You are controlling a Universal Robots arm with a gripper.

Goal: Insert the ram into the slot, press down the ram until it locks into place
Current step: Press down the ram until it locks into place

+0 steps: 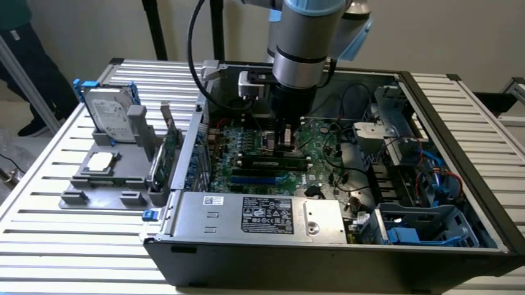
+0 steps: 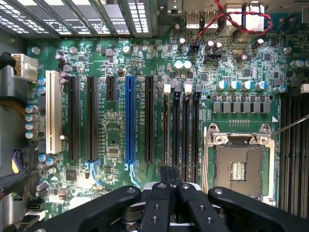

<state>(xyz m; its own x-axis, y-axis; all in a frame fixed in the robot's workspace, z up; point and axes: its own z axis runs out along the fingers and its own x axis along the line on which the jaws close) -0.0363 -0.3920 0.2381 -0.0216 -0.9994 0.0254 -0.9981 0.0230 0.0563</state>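
The ram (image 1: pixel 271 163), a long dark stick with a pale label, stands on edge along the black slot on the green motherboard inside the open computer case. My gripper (image 1: pixel 286 144) hangs straight down over its middle, tips just at its top edge; contact cannot be made out. In the wrist view the gripper (image 2: pixel 170 170) is shut, its black fingers (image 2: pixel 164 193) pressed together over the bank of long black memory slots (image 2: pixel 176 130) with small end latches. From above, the ram cannot be told apart from the slots.
A bright blue slot (image 2: pixel 130 118) and black expansion slots lie beside the memory bank, with the metal CPU socket (image 2: pixel 240 166) on the other side. Outside the case, a grey holder (image 1: pixel 102 175) carries a hard drive (image 1: pixel 110 114) and a green expansion card (image 1: pixel 169 153). The power supply (image 1: pixel 262 215) fills the case's front.
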